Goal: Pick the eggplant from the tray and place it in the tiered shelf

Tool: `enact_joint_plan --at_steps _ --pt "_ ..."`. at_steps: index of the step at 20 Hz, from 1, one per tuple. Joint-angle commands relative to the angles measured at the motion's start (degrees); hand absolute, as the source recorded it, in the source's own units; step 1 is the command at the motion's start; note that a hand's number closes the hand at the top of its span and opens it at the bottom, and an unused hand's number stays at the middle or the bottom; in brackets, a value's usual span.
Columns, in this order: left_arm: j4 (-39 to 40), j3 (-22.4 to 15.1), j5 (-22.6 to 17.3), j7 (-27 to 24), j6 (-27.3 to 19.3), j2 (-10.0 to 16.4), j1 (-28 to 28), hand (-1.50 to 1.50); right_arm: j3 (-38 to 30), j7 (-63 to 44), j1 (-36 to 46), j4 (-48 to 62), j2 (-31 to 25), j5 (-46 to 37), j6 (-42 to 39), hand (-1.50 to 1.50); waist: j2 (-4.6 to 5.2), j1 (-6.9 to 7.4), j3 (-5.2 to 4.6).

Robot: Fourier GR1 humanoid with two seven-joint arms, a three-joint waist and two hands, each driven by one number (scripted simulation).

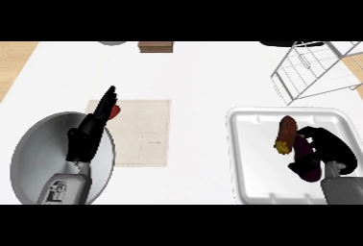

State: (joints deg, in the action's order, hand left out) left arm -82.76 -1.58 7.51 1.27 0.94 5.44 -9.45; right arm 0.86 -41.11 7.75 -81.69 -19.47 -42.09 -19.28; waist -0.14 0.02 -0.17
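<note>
Right hand (pixel 332 146) on the eggplant (pixel 302 150), down in the tray (pixel 254 149)!
My fingers curl round its purple body; it lies long axis running away from me, leaning slightly left. My left hand (pixel 89 135) rests open, fingers straight.

L hand (pixel 86 137) flat, R hand (pixel 330 146) curled

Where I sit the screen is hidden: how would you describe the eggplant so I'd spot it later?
Find the white tray at the counter's right, near the wire shelf. In it lies the eggplant, with the right hand curled round it. It is dark purple, unlike the brown thing beside it.
</note>
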Motion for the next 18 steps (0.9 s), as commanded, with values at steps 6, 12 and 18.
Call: enact_joint_plan --at_steps 6,12,18 --pt "1.9 -1.7 2.9 -3.8 -1.9 -2.6 2.0 0.0 0.6 7.7 -1.3 2.6 -0.5 -5.4 3.5 1.5 0.14 -0.04 0.17" --pt "-2.3 -1.4 1.1 1.7 -0.4 -2.0 1.1 0.0 11.8 23.0 -4.4 -10.2 -0.7 -3.2 0.8 1.5 -0.37 -0.12 0.22" --pt "-4.0 0.9 -0.2 0.8 0.9 0.5 2.1 0.0 11.7 29.8 -12.6 -23.1 -0.3 1.2 3.3 1.5 -0.19 -0.56 0.16"
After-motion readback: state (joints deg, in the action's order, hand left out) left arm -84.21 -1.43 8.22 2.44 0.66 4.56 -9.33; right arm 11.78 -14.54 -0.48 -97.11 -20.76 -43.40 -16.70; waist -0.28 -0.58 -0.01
